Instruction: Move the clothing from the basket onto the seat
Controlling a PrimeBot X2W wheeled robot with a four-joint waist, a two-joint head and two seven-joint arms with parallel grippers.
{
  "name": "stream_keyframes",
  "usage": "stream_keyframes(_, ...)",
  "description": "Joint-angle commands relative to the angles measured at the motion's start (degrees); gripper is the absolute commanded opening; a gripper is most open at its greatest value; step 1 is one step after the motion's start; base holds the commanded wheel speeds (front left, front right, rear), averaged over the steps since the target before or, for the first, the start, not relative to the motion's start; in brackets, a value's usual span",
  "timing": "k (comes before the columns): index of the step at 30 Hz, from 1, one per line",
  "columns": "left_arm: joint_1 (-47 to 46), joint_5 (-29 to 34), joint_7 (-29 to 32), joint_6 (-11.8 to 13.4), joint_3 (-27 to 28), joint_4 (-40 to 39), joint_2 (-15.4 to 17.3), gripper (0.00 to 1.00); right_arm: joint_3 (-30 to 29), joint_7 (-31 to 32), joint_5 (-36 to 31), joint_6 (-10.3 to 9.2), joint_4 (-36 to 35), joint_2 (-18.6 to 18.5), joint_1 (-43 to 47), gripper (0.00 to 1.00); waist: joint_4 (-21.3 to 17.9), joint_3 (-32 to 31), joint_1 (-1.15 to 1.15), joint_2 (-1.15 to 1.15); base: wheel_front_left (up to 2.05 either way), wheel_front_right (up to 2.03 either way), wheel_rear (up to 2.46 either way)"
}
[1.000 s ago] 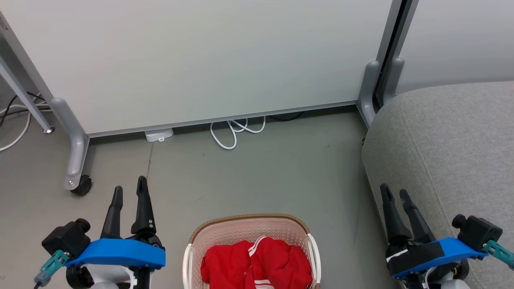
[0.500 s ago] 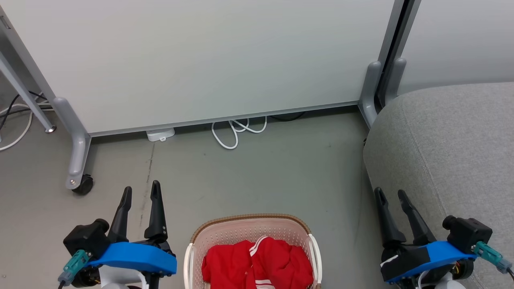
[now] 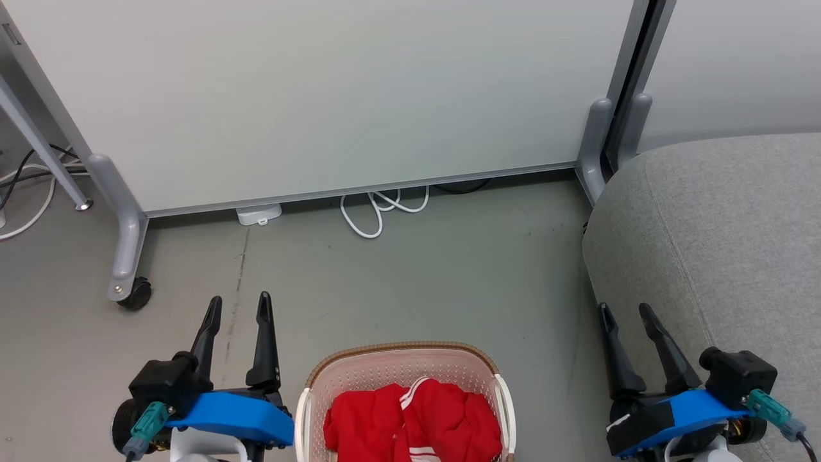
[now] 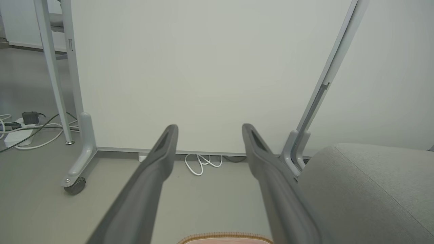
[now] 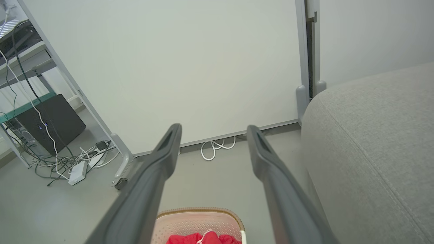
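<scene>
We see the soft bright red clothing [image 3: 414,420] with white stripes bunched inside the cream perforated plastic basket [image 3: 401,359] on the grey floor [image 3: 417,282]. Our left tool [image 3: 238,299] hovers just left of it, fingers spread wide and empty. Our right tool [image 3: 623,308], equally wide and empty, hangs beside the large light grey fabric seat [image 3: 725,244].

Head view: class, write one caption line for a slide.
Open left gripper and open right gripper flank a basket of red clothing, grey seat at right.

left gripper [image 3: 240,299]: shifted toward basket [image 3: 385,377] | right gripper [image 3: 623,308]: drawn back slightly
</scene>
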Motion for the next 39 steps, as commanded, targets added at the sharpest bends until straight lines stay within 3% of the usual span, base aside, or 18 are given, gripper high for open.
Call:
stream_keyframes(1, -0.2, 1.9, -0.7, 0.2, -0.2, 0.0, 0.3, 1.0, -0.2, -0.7, -2.0, 0.12, 0.1, -0.4, -0.3, 1.0, 0.1, 0.0, 0.0, 0.0, 0.0, 0.0, 0.0)
stream_keyframes(39, -0.2, 15.3, -4.4, -0.9, -1.2, 4.8, -0.3, 1.0, -0.4, -4.4, -16.6, 0.1, 2.7, -0.4, 0.8, 1.0, 1.3, 0.3, 0.0, 0.0, 0.0, 0.0, 0.0)
